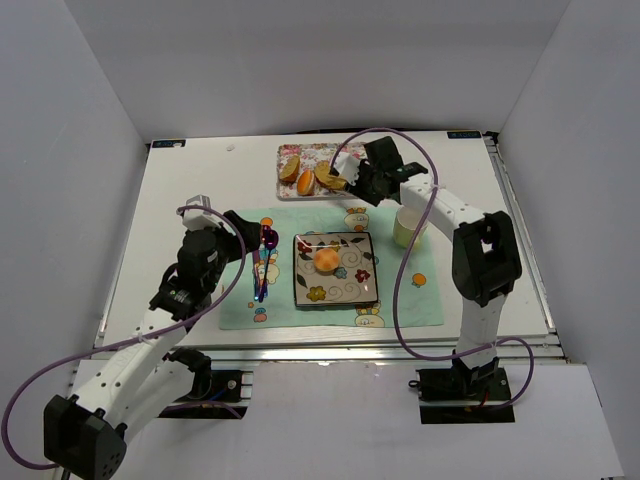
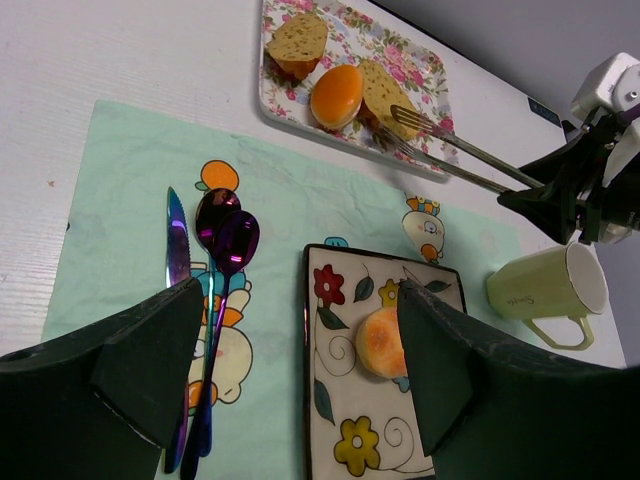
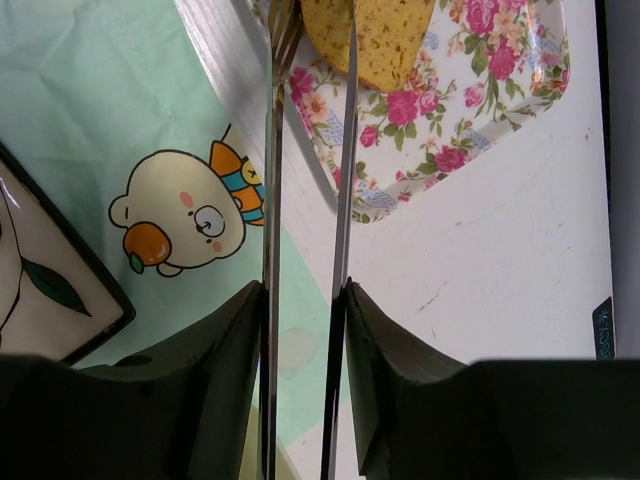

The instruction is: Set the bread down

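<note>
We note right gripper [image 3: 305, 300] pinching tongs [image 3: 270, 200]; tong tips at bread slice [image 3: 385, 35] just ahead. Risk, we judge: shallow edge bite, slice slips on lift. Left gripper [image 2: 300, 350] spread, idle.

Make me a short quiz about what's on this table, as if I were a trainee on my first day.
1. True or false: the square plate has nothing on it.
2. What do the right arm's fingers hold? A) a spoon B) metal tongs C) a knife
3. Fill in: seen from the top camera, the green cup stands to the ___ of the square plate.

Key
1. False: a round bun lies on it.
2. B
3. right
</note>
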